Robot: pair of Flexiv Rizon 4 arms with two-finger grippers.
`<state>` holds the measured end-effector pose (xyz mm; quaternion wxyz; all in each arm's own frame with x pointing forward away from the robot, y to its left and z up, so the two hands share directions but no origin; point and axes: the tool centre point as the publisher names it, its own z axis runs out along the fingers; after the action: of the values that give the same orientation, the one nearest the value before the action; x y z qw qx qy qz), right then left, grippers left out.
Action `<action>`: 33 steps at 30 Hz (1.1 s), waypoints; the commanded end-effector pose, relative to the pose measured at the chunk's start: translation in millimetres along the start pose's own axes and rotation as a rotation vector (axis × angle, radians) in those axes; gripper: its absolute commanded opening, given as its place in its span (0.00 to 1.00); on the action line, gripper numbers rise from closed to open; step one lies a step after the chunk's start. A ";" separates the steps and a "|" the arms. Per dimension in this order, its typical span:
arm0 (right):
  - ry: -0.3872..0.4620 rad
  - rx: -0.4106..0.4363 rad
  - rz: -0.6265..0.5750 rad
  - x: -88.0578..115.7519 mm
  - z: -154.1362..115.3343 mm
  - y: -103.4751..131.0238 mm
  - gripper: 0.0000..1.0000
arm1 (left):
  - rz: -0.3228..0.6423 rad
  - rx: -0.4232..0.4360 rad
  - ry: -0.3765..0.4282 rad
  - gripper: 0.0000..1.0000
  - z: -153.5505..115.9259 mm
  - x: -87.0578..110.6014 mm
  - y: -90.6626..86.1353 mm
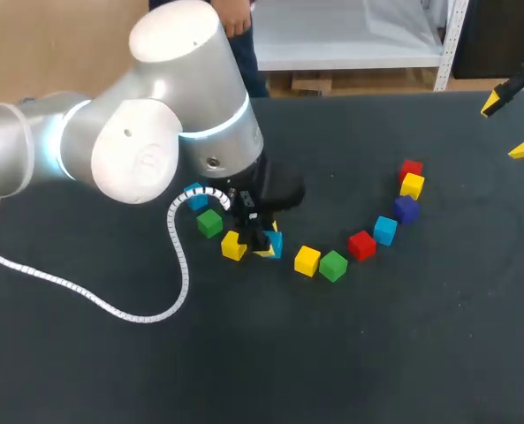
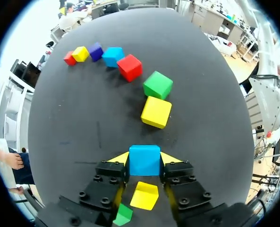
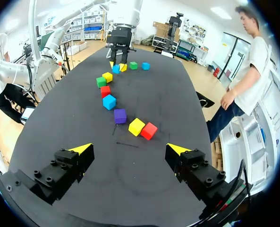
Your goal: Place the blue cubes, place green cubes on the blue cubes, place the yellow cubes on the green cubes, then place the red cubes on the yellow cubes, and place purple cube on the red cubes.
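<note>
My left gripper (image 1: 263, 240) stands low over the table, its yellow tips pressed against both sides of a blue cube (image 2: 144, 161). Close to its left lie a yellow cube (image 1: 233, 246), a green cube (image 1: 209, 223) and another blue cube (image 1: 195, 196). Ahead of it an arc of cubes runs to the right: yellow (image 2: 156, 112), green (image 2: 157, 85), red (image 2: 130, 67), blue (image 2: 113, 56), purple (image 2: 96, 51), yellow (image 2: 80, 53) and red (image 2: 70, 58). My right gripper (image 3: 130, 150) hangs open and empty at the far right edge (image 1: 507, 127), well away from the cubes.
My left arm's big white joint (image 1: 169, 115) and its coiled cable (image 1: 111, 305) cover the table's left part. The dark tabletop (image 1: 403, 344) is bare in front of the arc and on the right.
</note>
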<state>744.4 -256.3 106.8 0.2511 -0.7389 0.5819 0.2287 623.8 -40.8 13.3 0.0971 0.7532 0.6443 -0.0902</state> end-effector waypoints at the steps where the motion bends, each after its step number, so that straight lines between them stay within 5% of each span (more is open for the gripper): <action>1: 0.001 0.003 0.000 -0.5 0.1 1.2 1.00 | -0.015 -0.011 0.002 0.00 -9.3 -3.8 5.2; 21: 0.001 0.003 0.000 -0.5 0.1 1.2 1.00 | -0.089 -0.020 0.004 0.00 4.2 -24.8 63.6; 33: 0.001 0.003 0.000 -0.5 0.1 1.2 1.00 | -0.127 -0.016 0.013 0.00 14.0 -28.0 76.9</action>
<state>744.4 -256.3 106.8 0.2511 -0.7389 0.5819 0.2287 689.7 -79.1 10.8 0.0993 0.7109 0.6911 -0.0852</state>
